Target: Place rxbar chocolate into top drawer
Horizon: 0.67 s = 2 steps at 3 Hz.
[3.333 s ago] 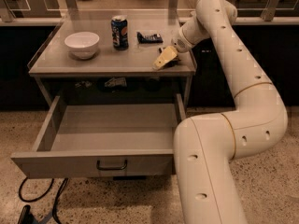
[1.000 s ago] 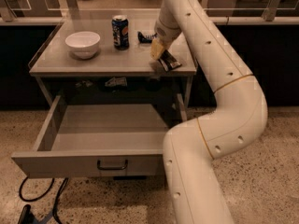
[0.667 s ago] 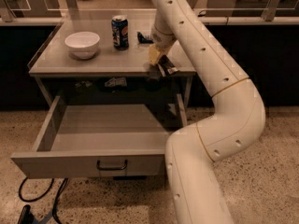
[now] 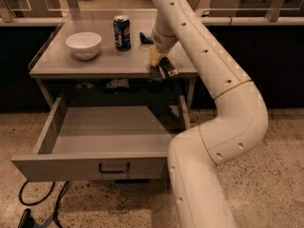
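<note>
The claw (image 4: 160, 64), closed on the rxbar chocolate (image 4: 168, 71), holds it at the worktop's (image 4: 95, 66) front edge, so the carry seems in hand; next it must move forward, lower into the open top drawer (image 4: 95, 168), and release.

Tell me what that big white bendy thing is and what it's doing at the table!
That is a robot arm. One camera looks down at a grey table from in front. On the table stand a white bowl, a soda can and a dark packet. The arm's gripper, its hand, is at the table's front edge, right at a small dark rxbar chocolate. Below, the top drawer is open, where the bar should go.
</note>
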Each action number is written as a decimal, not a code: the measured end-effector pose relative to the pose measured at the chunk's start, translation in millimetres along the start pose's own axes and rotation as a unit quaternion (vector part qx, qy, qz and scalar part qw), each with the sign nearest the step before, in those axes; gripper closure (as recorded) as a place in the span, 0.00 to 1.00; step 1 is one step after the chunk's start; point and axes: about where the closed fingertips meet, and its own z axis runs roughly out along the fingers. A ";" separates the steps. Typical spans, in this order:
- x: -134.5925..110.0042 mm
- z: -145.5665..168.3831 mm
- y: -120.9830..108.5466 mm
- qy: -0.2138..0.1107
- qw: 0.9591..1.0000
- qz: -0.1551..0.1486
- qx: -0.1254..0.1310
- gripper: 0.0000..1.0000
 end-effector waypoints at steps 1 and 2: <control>-27.7 -13.7 29.1 0.039 0.999 -0.032 0.002 1.00; -70.2 -22.5 64.7 0.091 0.993 -0.076 0.022 1.00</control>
